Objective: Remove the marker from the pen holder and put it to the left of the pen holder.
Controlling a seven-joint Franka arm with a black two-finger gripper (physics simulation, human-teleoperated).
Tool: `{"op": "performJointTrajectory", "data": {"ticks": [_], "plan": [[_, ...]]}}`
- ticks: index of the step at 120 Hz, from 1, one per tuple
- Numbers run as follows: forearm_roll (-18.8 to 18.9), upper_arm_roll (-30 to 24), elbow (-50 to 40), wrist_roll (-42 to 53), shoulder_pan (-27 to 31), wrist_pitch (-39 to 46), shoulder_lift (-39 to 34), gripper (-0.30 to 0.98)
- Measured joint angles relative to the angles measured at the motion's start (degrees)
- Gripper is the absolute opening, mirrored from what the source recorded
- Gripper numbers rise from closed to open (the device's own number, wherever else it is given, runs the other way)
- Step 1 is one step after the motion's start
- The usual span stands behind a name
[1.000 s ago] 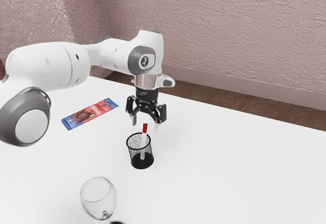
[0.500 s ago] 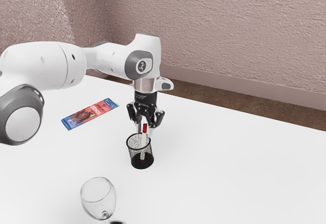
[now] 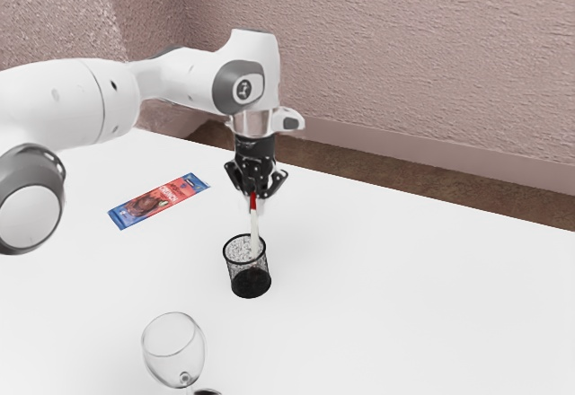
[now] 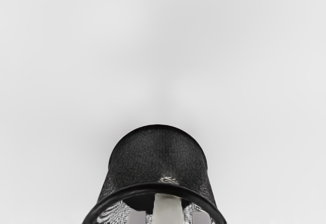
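Note:
My gripper [image 3: 253, 205] is shut on the red cap of the marker [image 3: 255, 229], above the pen holder. The white-bodied marker hangs almost upright, its lower part still within the black mesh pen holder [image 3: 236, 273] and its cap above the rim. In the wrist view, the pale marker [image 4: 168, 212] runs down between the grey fingertips of the gripper [image 4: 168, 218], over the mouth of the pen holder [image 4: 158, 155]. The pen holder stands upright on the table.
A red and blue packet [image 3: 158, 200] lies flat on the white table [image 3: 404, 296], toward the exterior view's left. A clear wine glass [image 3: 173, 350] stands near that view's lower edge. A textured wall rises behind the table.
The gripper has come down, closed on the marker's cap, and risen again. The marker has moved up with it, while the pen holder has stayed in place.

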Motion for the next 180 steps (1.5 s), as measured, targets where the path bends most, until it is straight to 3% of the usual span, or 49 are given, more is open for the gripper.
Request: {"op": "performJointTrajectory", "data": {"ticks": [17, 44, 71, 85, 112, 180], "plan": [[0.6, 0.7, 10.0, -0.1, 0.1, -5.8, -2.2, -0.07], [2.0, 7.0, 12.3, -0.1, 0.1, -17.5, -4.4, -0.08], [10.4, 9.2, 12.3, 0.1, 0.1, -29.6, 5.0, -0.09], [12.6, 9.2, 12.8, 0.2, 0.1, -33.1, 9.9, -0.09], [13.6, 6.8, 23.6, 0.3, 3.1, -40.1, 22.5, -0.09], [13.8, 3.7, 24.4, 0.2, 5.9, -45.9, 27.5, -0.09]]}}
